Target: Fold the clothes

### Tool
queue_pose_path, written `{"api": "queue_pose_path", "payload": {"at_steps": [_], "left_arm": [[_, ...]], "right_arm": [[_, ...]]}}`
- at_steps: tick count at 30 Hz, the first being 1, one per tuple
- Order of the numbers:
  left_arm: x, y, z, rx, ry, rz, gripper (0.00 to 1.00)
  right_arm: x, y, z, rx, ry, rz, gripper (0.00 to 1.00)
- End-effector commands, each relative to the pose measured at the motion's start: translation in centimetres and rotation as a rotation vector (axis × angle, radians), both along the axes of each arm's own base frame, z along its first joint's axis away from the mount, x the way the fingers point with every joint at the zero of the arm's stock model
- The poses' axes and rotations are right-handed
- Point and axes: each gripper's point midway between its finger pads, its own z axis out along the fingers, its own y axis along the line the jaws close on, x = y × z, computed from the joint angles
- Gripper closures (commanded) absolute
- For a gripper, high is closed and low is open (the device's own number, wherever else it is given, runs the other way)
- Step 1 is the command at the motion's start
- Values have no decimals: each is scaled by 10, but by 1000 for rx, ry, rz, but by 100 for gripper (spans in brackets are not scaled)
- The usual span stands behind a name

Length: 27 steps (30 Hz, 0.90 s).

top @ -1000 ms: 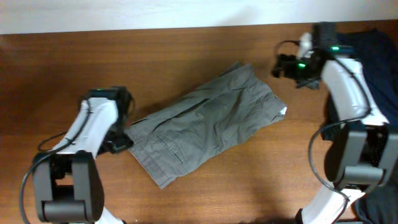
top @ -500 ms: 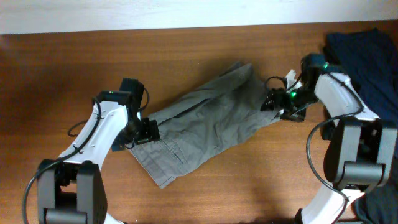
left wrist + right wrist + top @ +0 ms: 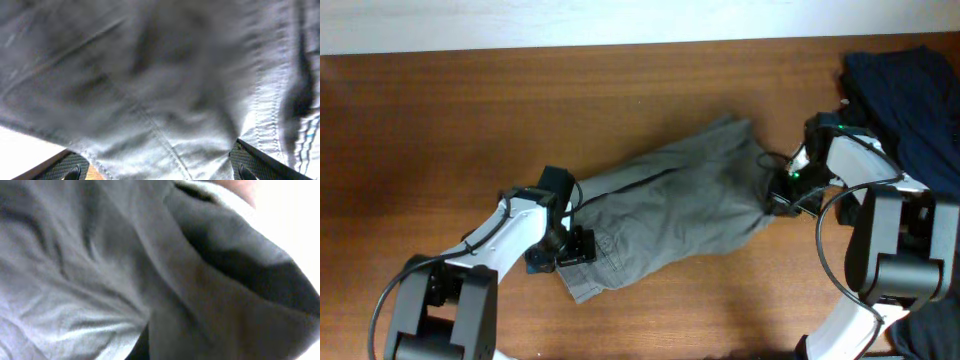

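The grey-olive shorts [image 3: 670, 205] lie wrinkled and diagonal on the counter [image 3: 470, 110], left of the navy garment [image 3: 910, 110]. The right fingers [image 3: 780, 192] are clenched on the end nearest that garment; the left fingers [image 3: 255, 162] stand released astride the far end. No fold looks finished yet.

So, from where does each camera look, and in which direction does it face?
Overhead: above the table, facing straight down at the shorts; both arms, left tool and right tool show.
Left wrist: on the left arm, facing the cloth closely; its two fingers show at the bottom corners.
Right wrist: on the right arm, very near the cloth; no fingers clearly visible.
Shared: all three views show the grey shorts.
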Motion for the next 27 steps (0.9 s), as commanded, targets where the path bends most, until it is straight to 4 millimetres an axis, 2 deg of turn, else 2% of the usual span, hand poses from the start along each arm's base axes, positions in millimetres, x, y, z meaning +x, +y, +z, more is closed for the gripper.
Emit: {"api": "queue_pose_path", "payload": {"at_steps": [1,2,3,4,5,7,10,11,13,14,15,16,17,18,19,22,25,27], "left_arm": [[-18,29,-19,152,37,59,11],[-15,38,-19,192,27,100,11],[-12,47,-19,212,19,142,11],[-10,54,-19,224,15,177,11],[-8,64,-19,235,12,219,17],[-6,90,-18,255,14,313,21],[1,120,-16,239,3,380,24],[7,132,-13,219,-10,389,23],[15,139,-8,190,-28,367,23],[21,146,-1,189,-44,365,23],[28,152,6,189,-55,380,22],[32,154,11,189,-62,384,22],[36,155,15,189,-70,379,22],[41,155,21,188,-81,363,22],[43,155,23,188,-84,351,22],[43,155,27,188,-75,348,22],[40,155,27,187,-62,347,23],[39,154,27,187,-58,347,22]], "right_arm": [[-23,-23,2,-106,99,-30,96],[-28,-28,3,-125,120,-29,72],[-29,-29,3,-127,123,-31,55],[-29,-31,3,-125,124,-38,46],[-30,-34,3,-125,123,-50,37],[-30,-40,5,-118,121,-76,30],[-26,-38,9,-49,83,-81,27],[-18,-28,14,31,26,-50,27],[6,2,31,235,-143,46,33],[22,24,47,382,-272,108,37],[36,47,66,517,-396,163,45],[41,54,69,540,-425,181,50],[45,61,69,539,-444,207,57],[48,73,68,531,-462,257,69],[49,83,68,535,-470,290,78],[50,110,54,472,-442,366,96],[48,131,30,328,-361,380,96],[52,155,20,297,-366,403,96]]}}
